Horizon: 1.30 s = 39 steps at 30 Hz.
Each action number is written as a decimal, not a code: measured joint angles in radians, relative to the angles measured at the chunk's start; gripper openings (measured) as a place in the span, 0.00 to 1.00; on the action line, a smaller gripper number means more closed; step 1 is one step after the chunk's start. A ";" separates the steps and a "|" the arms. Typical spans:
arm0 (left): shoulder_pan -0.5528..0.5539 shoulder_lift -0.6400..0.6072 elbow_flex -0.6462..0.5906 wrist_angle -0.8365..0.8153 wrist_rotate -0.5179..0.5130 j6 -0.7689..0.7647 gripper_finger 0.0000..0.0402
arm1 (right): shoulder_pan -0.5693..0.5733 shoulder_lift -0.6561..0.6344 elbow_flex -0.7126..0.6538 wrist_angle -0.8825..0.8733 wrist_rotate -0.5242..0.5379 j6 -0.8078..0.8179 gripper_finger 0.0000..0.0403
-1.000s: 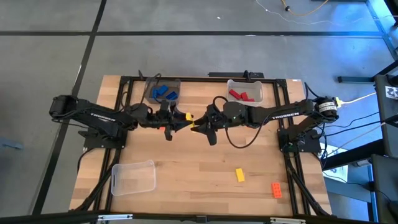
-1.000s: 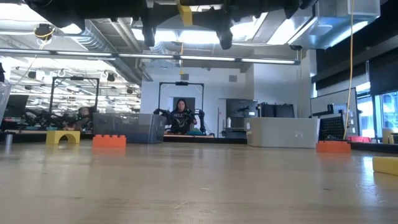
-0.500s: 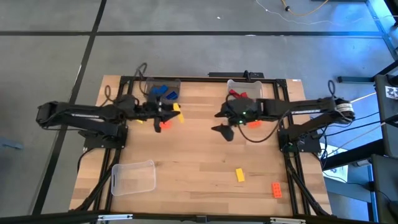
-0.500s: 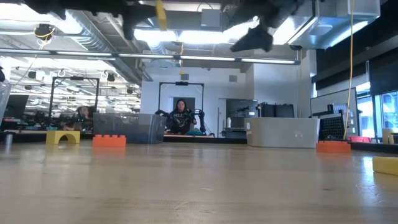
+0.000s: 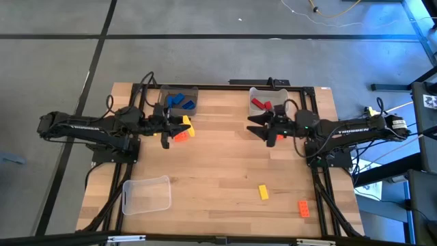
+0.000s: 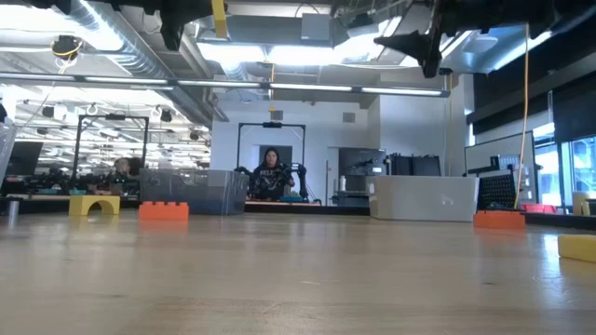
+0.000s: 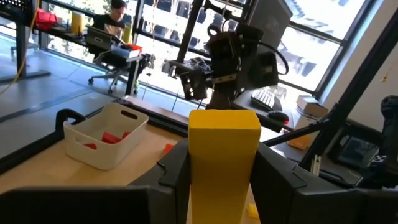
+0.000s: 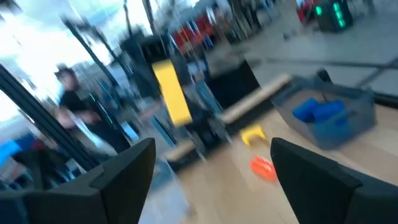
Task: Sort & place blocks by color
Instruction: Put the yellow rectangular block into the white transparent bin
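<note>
My left gripper (image 5: 181,128) hovers over the table's far left part, shut on a yellow block (image 7: 224,152). My right gripper (image 5: 263,128) stands open and empty over the far right part, facing the left one; its fingers (image 8: 118,180) show spread wide. An orange block (image 5: 179,136) lies flat on the table under the left gripper, and a yellow arch block (image 8: 253,134) rests beside it. Another yellow block (image 5: 263,192) and an orange block (image 5: 303,208) lie at the near right. My left gripper pinches the yellow block by its two opposite sides (image 7: 194,174) between the two fingers. The fingers come level, pointing toward the table's right edge. The block stands upright in the hold, its upper end (image 7: 224,119) sticking out above the fingers, lifted clear of the table.
A bin with blue blocks (image 5: 179,100) stands at the far left, a white bin with red blocks (image 5: 268,101) at the far right, and a clear bin with nothing in it (image 5: 145,193) at the near left. People sit in the room beyond the table.
Both grippers met at the yellow block over the table's middle. My right gripper has opened, let go of it and drawn back toward the right edge. My left gripper has kept the block and carried it toward the left edge, clear of the table.
</note>
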 joint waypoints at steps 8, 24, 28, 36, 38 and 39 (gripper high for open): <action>-0.008 0.014 0.000 0.010 -0.028 0.000 0.29 | 0.000 -0.019 -0.038 0.088 0.021 0.006 0.79; -0.079 0.014 0.000 -0.285 0.168 -0.224 0.29 | -0.001 -0.019 -0.036 0.064 0.018 0.003 0.79; -0.230 0.021 0.000 -0.477 0.190 -0.387 0.29 | -0.001 -0.019 -0.036 0.056 0.018 -0.017 0.79; -0.598 0.115 0.150 -0.706 0.003 -0.613 0.29 | -0.001 -0.018 -0.035 0.005 0.029 -0.036 0.79; -0.668 0.167 0.242 -0.846 -0.033 -0.650 0.29 | -0.001 -0.018 -0.035 -0.010 0.029 -0.038 0.79; -0.700 0.196 0.284 -0.926 -0.033 -0.680 0.29 | -0.001 -0.018 -0.035 -0.012 0.028 -0.038 0.79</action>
